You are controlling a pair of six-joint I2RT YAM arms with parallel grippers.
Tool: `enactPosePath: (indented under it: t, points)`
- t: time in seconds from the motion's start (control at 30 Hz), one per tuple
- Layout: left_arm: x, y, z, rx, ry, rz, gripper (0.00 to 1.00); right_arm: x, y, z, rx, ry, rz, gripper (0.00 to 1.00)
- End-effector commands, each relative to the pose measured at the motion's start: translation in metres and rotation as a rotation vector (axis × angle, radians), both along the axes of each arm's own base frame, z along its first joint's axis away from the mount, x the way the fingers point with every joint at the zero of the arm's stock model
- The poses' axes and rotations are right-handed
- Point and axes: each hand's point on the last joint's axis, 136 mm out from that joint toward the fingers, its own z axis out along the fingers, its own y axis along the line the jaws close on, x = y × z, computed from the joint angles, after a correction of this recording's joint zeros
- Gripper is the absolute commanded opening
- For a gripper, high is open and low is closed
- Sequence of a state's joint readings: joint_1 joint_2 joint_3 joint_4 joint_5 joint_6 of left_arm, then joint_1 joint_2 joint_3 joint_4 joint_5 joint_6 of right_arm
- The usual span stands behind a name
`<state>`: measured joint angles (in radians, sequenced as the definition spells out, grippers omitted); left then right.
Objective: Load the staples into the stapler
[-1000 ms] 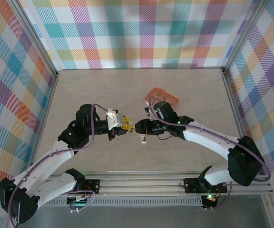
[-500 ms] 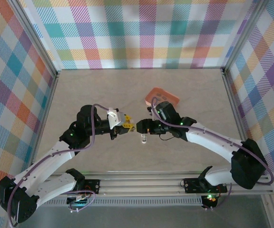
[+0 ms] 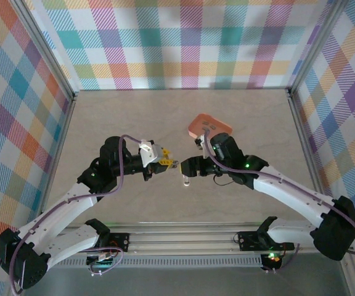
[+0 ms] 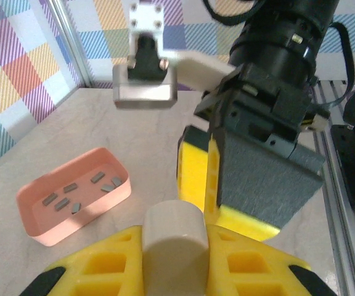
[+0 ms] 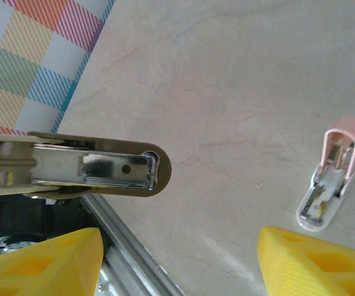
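Right wrist view gives me the pink stapler [image 5: 331, 179] lying open on the worktop [image 5: 239, 80], with my right tool [image 5: 177, 259] spread and empty nearby. My left tool [image 4: 174, 268] pinches a pale oblong piece [image 4: 174, 231]. The staples [image 4: 106, 187] sit in the salmon tray [image 4: 73, 225]. Closing my right tool on the pale piece looks next, and it needs a fine pinch.

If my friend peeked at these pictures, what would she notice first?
Probably the two claws nose to nose over the middle of the table: the left claw pinches a pale piece, and the right claw faces it, open. Next she would spot the tiny pink stapler lying on the table close by them. Farther back sits the orange tray with little grey staples in it.
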<state>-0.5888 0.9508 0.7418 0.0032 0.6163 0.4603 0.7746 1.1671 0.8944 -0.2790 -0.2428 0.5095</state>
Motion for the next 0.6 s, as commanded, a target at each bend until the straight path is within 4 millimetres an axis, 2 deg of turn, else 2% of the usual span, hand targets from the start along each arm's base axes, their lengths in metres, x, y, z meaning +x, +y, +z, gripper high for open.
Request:
enactPosePath:
  t: [0.0,0.13,0.3,0.4,0.47,0.57]
  points:
    - [-0.005,-0.005,0.002,-0.013,-0.010,-0.033,0.00,0.001,-0.008,0.018,-0.035,-0.158,0.038,0.67]
    - [-0.013,-0.008,0.001,-0.008,-0.041,-0.095,0.00,-0.002,-0.008,0.032,-0.058,-0.338,0.151,0.66]
    - [-0.026,-0.013,0.004,-0.011,-0.084,-0.195,0.00,-0.022,0.000,0.038,-0.103,-0.686,0.458,0.61]
    - [-0.032,-0.015,0.003,0.001,-0.097,-0.249,0.00,-0.040,0.005,0.034,-0.114,-0.859,0.664,0.59]
    - [-0.034,-0.016,0.004,0.009,-0.111,-0.273,0.00,-0.045,0.008,0.035,-0.106,-0.925,0.740,0.59]
    - [-0.037,-0.016,0.005,0.011,-0.132,-0.290,0.00,-0.042,0.015,0.038,-0.095,-0.985,0.759,0.59]
